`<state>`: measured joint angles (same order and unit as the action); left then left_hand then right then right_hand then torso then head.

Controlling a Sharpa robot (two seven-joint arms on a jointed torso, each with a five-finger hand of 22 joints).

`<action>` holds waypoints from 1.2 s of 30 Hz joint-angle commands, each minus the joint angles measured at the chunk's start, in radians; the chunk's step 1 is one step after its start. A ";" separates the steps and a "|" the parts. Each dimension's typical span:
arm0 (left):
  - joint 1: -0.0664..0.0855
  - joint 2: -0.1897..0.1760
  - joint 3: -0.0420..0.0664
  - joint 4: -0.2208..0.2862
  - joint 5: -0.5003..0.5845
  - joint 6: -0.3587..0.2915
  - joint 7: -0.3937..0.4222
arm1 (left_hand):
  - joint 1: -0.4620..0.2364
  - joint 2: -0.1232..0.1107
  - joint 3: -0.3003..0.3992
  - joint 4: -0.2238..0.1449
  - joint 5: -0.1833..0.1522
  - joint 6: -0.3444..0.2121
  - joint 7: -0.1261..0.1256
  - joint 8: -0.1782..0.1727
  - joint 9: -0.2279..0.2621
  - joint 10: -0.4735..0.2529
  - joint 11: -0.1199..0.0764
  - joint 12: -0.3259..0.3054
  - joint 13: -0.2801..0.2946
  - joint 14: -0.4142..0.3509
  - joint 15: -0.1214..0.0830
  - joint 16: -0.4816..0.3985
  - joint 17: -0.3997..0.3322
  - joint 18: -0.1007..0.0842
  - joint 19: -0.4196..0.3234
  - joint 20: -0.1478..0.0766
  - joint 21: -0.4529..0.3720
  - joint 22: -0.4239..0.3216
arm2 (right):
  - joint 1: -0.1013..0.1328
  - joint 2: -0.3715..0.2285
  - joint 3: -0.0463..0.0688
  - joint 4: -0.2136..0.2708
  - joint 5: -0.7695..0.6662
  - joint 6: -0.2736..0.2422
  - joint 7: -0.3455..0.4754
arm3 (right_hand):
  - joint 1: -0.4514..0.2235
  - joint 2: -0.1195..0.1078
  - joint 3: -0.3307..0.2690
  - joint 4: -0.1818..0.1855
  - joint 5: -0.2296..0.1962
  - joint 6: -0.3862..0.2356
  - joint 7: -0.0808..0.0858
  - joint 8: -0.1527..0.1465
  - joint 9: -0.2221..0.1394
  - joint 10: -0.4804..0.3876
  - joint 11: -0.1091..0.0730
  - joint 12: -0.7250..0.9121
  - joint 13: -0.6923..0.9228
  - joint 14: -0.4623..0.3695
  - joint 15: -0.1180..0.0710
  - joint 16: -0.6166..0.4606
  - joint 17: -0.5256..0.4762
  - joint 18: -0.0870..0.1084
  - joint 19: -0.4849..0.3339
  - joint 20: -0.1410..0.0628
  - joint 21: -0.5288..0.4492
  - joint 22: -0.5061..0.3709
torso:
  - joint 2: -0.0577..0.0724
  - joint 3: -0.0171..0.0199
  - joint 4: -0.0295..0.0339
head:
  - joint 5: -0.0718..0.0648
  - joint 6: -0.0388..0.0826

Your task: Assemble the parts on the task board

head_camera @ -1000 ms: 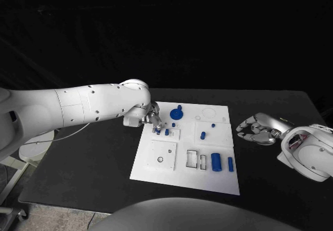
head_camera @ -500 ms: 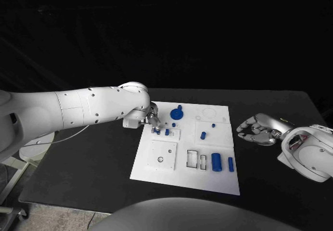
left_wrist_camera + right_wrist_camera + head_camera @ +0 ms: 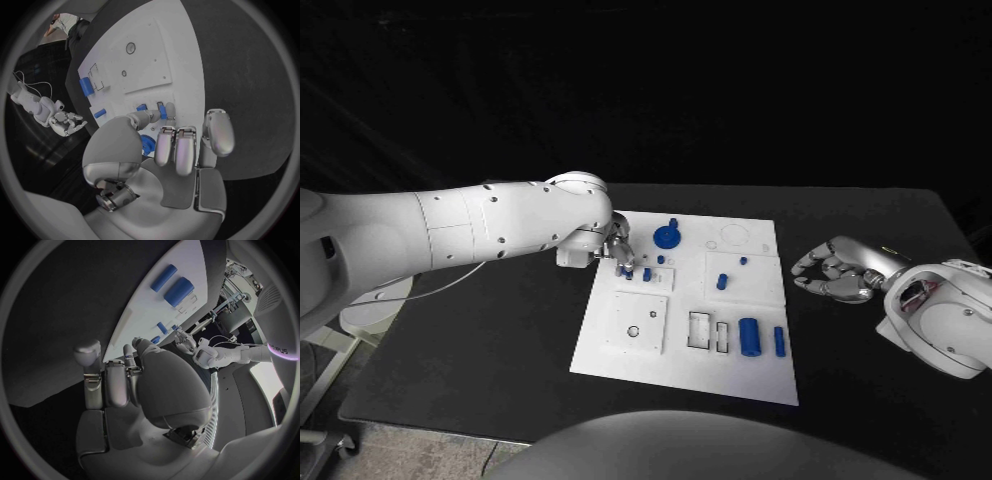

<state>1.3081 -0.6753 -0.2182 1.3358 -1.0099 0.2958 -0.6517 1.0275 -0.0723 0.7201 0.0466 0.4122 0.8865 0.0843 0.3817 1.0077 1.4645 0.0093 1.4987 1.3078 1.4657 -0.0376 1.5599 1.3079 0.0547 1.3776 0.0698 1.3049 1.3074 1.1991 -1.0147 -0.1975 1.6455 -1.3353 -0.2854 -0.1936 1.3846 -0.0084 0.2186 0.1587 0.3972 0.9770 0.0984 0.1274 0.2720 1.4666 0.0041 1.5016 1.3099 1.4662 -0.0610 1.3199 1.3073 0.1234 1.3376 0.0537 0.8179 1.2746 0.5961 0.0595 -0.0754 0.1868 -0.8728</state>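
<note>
The left hand (image 3: 609, 248) is pinching a small blue peg (image 3: 162, 111) on the task board (image 3: 646, 350); the right hand (image 3: 834, 272) is curling empty over the tabletop (image 3: 488, 330).

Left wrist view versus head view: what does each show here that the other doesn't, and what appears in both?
Only the left wrist view shows the left hand's fingers reaching the two small blue pegs at close range. Only the head view shows the whole task board, including the round blue disc and the two blue cylinders near its front edge. Both show the board, the pegs by the left hand, and the right hand curled beside the board, holding nothing.
</note>
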 commanded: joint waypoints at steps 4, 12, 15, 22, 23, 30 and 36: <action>-0.008 -0.003 -0.004 0.012 -0.006 0.004 -0.001 | -0.003 0.011 -0.002 -0.005 0.007 0.000 -0.008 0.001 0.001 0.029 0.000 -0.006 0.212 0.083 0.002 -0.004 0.237 0.013 -0.003 0.007 0.000 0.174 | -0.004 0.002 0.000 -0.003 0.001 0.014 -0.001 | 0.005 0.003 0.007 0.001 0.006 0.005 0.002 0.000 -0.001 0.035 0.009 -0.004 0.193 0.045 0.006 -0.005 0.034 0.013 -0.007 -0.001 -0.005 -0.001 | -0.001 0.0002 -0.0002 | 0.003 0.000; -0.008 -0.018 -0.005 0.037 -0.005 0.010 -0.003 | -0.003 0.011 -0.003 -0.005 0.007 0.000 -0.008 0.001 0.001 0.028 0.000 -0.007 0.211 0.083 0.002 -0.005 0.236 0.013 -0.004 0.007 -0.001 0.174 | -0.006 0.000 0.000 -0.003 0.002 0.013 -0.002 | 0.005 0.003 0.007 0.001 0.006 0.005 0.002 0.000 -0.001 0.035 0.009 -0.004 0.193 0.045 0.006 -0.005 0.034 0.013 -0.007 -0.001 -0.005 -0.001 | 0.000 0.0001 0.0004 | 0.002 0.000; -0.008 -0.020 -0.006 0.043 -0.005 0.010 -0.004 | -0.003 0.011 -0.003 -0.005 0.007 0.000 -0.008 0.001 0.001 0.028 0.000 -0.007 0.211 0.083 0.002 -0.005 0.236 0.013 -0.004 0.007 -0.001 0.174 | -0.006 0.001 0.000 -0.004 0.002 0.013 -0.002 | 0.005 0.003 0.007 0.001 0.006 0.005 0.002 0.000 -0.001 0.035 0.009 -0.004 0.193 0.045 0.006 -0.005 0.034 0.013 -0.007 -0.001 -0.005 -0.001 | 0.000 0.0000 0.0002 | 0.003 0.000; -0.009 -0.018 -0.006 0.044 -0.004 0.005 -0.003 | -0.002 0.012 -0.004 -0.006 0.007 0.000 -0.008 0.001 0.001 0.027 0.000 -0.008 0.210 0.082 0.002 -0.005 0.235 0.013 -0.005 0.007 -0.003 0.173 | -0.006 0.002 0.000 -0.004 0.002 0.013 -0.002 | 0.004 0.003 0.007 0.001 0.006 0.005 0.002 0.000 -0.001 0.035 0.010 -0.005 0.192 0.044 0.007 -0.006 0.033 0.013 -0.008 -0.001 -0.007 -0.002 | 0.000 0.0000 -0.0002 | 0.002 0.000; -0.009 -0.018 -0.006 0.043 -0.004 0.004 -0.002 | -0.002 0.012 -0.004 -0.006 0.007 0.000 -0.008 0.001 0.001 0.027 0.000 -0.008 0.210 0.082 0.002 -0.005 0.235 0.013 -0.005 0.007 -0.003 0.173 | -0.006 0.001 0.000 -0.004 0.002 0.013 -0.002 | 0.004 0.003 0.007 0.001 0.006 0.005 0.002 0.000 -0.001 0.035 0.010 -0.005 0.192 0.044 0.007 -0.006 0.033 0.013 -0.008 -0.001 -0.007 -0.002 | 0.001 0.0001 -0.0002 | 0.003 0.000; -0.009 -0.019 -0.006 0.040 -0.003 -0.001 -0.002 | -0.002 0.015 -0.005 -0.006 0.009 0.000 -0.008 0.001 0.001 0.025 0.000 -0.010 0.209 0.081 0.002 -0.006 0.234 0.014 -0.006 0.007 -0.004 0.173 | -0.006 0.001 0.000 -0.005 0.002 0.015 -0.002 | 0.004 0.003 0.007 0.001 0.006 0.005 0.002 0.000 -0.001 0.035 0.010 -0.005 0.192 0.044 0.007 -0.006 0.033 0.013 -0.008 -0.001 -0.007 -0.002 | 0.000 0.0002 0.0001 | 0.002 0.000; -0.009 -0.019 -0.006 0.039 0.001 0.000 -0.002 | -0.007 0.023 -0.012 -0.001 0.011 0.001 -0.007 0.001 0.000 0.025 0.001 -0.010 0.209 0.081 0.003 -0.006 0.234 0.014 -0.006 0.007 -0.004 0.173 | -0.007 0.003 0.000 -0.006 0.002 0.015 -0.002 | 0.004 0.003 0.007 0.001 0.006 0.005 0.002 0.000 -0.001 0.035 0.010 -0.005 0.192 0.044 0.007 -0.006 0.033 0.013 -0.008 -0.001 -0.007 -0.002 | 0.000 -0.0001 0.0004 | 0.002 0.000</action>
<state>1.3022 -0.6957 -0.2219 1.3747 -1.0117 0.2906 -0.6544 1.0164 -0.0611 0.7121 0.0484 0.4201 0.8860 0.0833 0.3792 1.0066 1.4645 0.0093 1.4949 1.3078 1.4657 -0.0376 1.5603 1.3075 0.0548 1.3741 0.0733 1.3049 1.3073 1.1932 -1.0128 -0.1975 1.6405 -1.3327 -0.2807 -0.1936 1.3846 -0.0084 0.2185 0.1588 0.3972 0.9788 0.1002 0.1274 0.2720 1.4691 0.0066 1.4995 1.3101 1.4662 -0.0610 1.3176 1.3073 0.1234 1.3376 0.0538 0.8170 1.2730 0.5960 0.0595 -0.0754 0.1881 -0.8728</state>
